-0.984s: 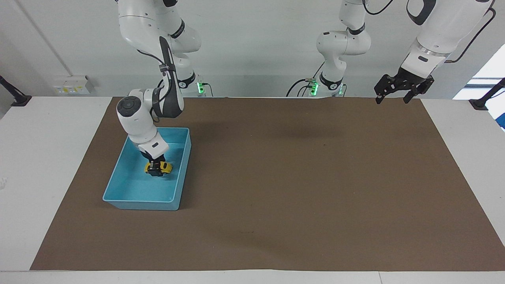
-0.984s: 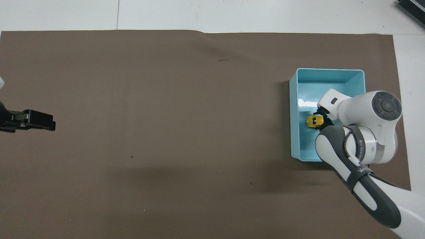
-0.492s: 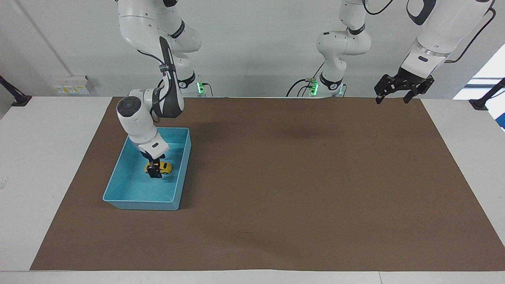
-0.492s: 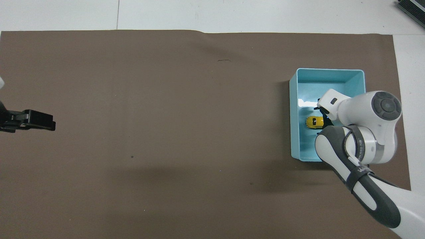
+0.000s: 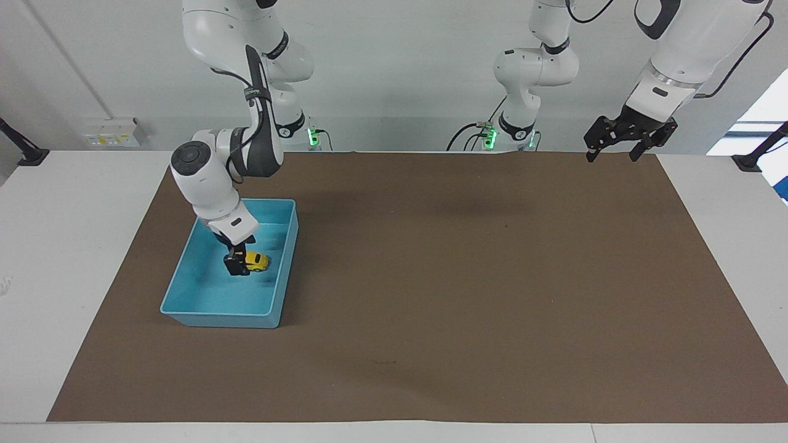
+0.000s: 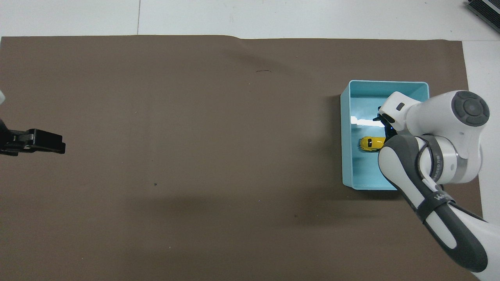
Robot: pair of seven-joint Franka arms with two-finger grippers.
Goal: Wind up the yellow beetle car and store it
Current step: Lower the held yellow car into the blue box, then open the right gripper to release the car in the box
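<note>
The yellow beetle car lies on the floor of the light blue bin, and also shows in the overhead view. My right gripper hangs inside the bin just above and beside the car, with its fingers open and holding nothing. In the overhead view the right gripper is partly hidden under its own wrist. My left gripper waits, open and empty, in the air over the mat's edge at the left arm's end of the table; it also shows in the overhead view.
The bin stands on a brown mat at the right arm's end of the table. The white table surrounds the mat. Nothing else lies on the mat.
My right gripper has opened and let go of the car, then risen a little. The car stays in the bin. The left arm has barely moved.
</note>
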